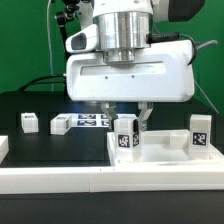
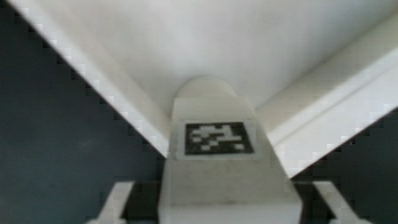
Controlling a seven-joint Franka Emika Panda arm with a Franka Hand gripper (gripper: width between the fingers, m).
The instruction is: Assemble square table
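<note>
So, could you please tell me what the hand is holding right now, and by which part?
A leg, held upright. The hand grips its upper end, with the fingers pressed on two opposite sides.

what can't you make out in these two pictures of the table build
- exterior view: the white wrist housing hides the gripper's upper part; the fingers and held leg hide some of the marker board.
- tag on the small white blocky leg at the exterior view's far left: too small to read.
- wrist view: the gripped white tagged leg blocks the blurred white square slab; its seating is hidden.
</note>
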